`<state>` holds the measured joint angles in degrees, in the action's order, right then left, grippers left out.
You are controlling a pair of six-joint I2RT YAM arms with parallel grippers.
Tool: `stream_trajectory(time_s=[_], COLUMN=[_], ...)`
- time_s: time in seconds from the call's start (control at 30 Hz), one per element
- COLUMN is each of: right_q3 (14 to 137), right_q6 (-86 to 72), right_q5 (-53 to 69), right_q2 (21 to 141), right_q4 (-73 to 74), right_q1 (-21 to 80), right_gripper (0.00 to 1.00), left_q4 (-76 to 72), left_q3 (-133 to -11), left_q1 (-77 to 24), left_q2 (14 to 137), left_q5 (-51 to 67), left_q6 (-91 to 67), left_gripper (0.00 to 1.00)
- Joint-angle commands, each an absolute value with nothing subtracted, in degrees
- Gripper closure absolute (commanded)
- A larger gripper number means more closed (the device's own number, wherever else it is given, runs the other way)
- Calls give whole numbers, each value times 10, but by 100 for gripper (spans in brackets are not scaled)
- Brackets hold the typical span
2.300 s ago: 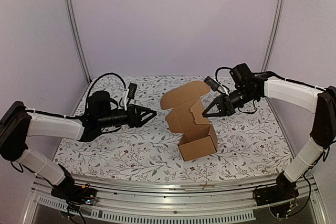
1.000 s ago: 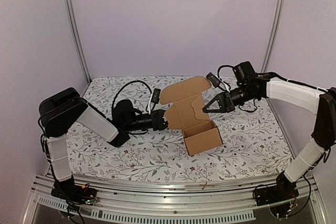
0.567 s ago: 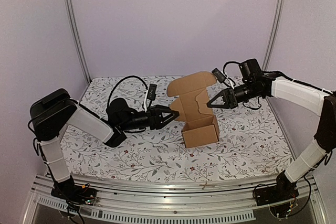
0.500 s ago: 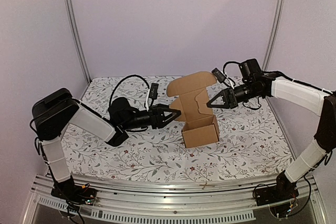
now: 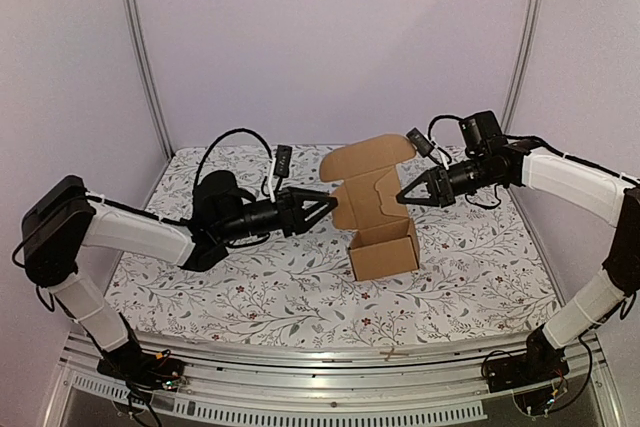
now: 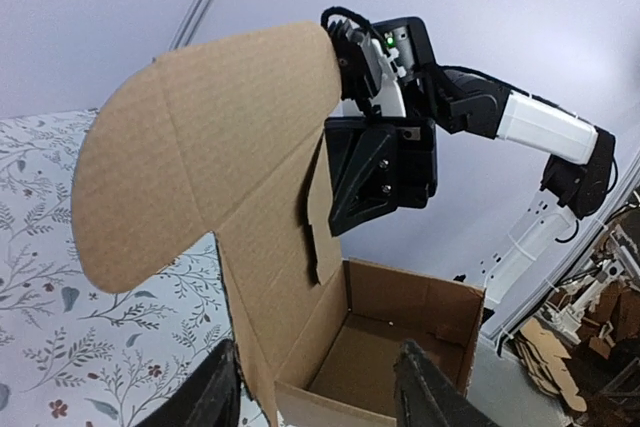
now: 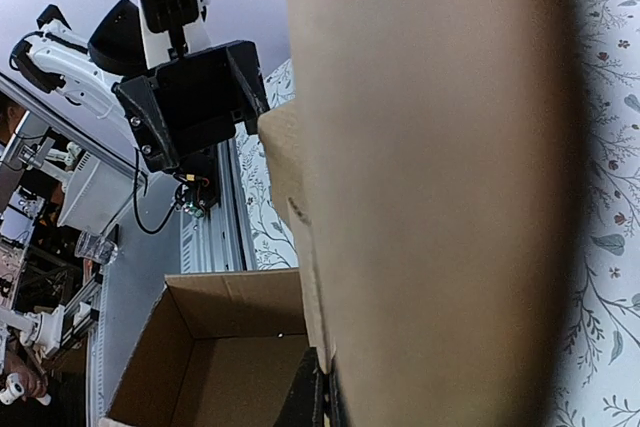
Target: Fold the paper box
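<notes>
Paper box (image 5: 383, 252) upright between left jaws, parted, and right jaws, closed.

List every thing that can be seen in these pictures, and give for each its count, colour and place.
paper box: one, brown, middle of the table, open, lid standing up
tablecloth: one, white with grey leaf print, covering the table
frame posts: two, silver, back corners
rail: one, silver, near edge
walls: lilac, behind and at the sides
left arm: one, white and black, left
right arm: one, white and black, right
left pincer: one, black, open, left of the lid
right pincer: one, black, shut, at the lid's right flap
</notes>
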<state>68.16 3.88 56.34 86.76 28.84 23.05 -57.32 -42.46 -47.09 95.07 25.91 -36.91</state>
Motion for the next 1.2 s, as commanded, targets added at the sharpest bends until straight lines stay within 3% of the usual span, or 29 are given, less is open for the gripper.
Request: stream_trajectory(time_s=[0.0,0.17,0.4,0.83,1.03,1.17], right_q3=[694,698,702,701,701,699], right_q6=[33,35,34,36,37,36], right_q5=[571,630,630,601,602,614], right_q2=[868,863,871,882,883,878], right_q4=[286,302,301,302,302,302], right_q1=[222,222,222,223,223,223], right_gripper=[100,100,100,100,100,100], left_q4=[-428,-462,-476,-605,-650,-631], left_q3=[-410,-303,-368,-424,-411,-358], left_q1=[-483,-458,-439,-466,-467,-454], left_q2=[902,838,938,1004,1017,989], left_q5=[161,-8,102,254,264,201], left_q6=[-304,-315,-343,-341,-359,-349], left_gripper=[40,34,41,41,42,42])
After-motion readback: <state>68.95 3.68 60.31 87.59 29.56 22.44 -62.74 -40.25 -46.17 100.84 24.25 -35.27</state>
